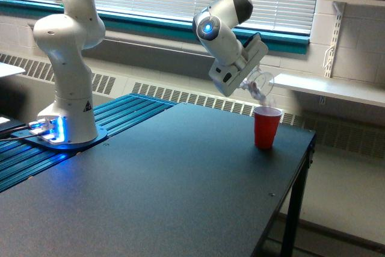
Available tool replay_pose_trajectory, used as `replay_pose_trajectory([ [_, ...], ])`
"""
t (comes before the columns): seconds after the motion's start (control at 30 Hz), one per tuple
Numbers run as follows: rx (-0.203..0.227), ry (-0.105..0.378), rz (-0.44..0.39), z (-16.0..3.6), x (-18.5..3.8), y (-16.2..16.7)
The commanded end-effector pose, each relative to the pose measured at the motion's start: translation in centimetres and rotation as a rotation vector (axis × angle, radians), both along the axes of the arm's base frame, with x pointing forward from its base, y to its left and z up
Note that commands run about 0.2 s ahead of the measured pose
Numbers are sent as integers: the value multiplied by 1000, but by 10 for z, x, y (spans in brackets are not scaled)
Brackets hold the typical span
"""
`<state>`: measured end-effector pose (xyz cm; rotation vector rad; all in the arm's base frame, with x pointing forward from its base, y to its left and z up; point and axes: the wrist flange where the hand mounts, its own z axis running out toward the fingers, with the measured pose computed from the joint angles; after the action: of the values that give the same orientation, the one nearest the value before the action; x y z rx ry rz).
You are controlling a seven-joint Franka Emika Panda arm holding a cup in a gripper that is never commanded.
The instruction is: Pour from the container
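The clear cup (261, 83) is hanging right of the frame's centre, tipped steeply so its mouth is pointing down toward the red cup (266, 127) just below it. Something pale is showing inside near its lower lip, too blurred to make out. The tool (251, 81) is gripping the clear cup, its fingers closed on it, angled down to the right. The red cup is standing upright on the dark table (162, 185), close to the table's far right corner. The white arm (224, 34) is reaching across from its base (64, 127), which is glowing blue at the frame's left.
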<state>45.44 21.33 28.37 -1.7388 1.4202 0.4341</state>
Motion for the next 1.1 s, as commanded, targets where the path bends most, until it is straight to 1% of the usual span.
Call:
replay_pose_trajectory([
  [0.03, -18, -9, 68, -7, -13, 28],
  [0.1, -35, -8, 84, -9, -16, 36],
  [0.17, -41, -13, 96, -11, -18, 43],
  [0.47, -33, -2, 120, -16, -20, 63],
  [0.57, -23, -4, 109, -15, -17, 63],
  [0.67, -22, -9, 107, -14, -15, 64],
  [0.9, -41, -24, 94, -13, -11, 63],
  [1.1, -42, -26, 78, -11, -5, 62],
])
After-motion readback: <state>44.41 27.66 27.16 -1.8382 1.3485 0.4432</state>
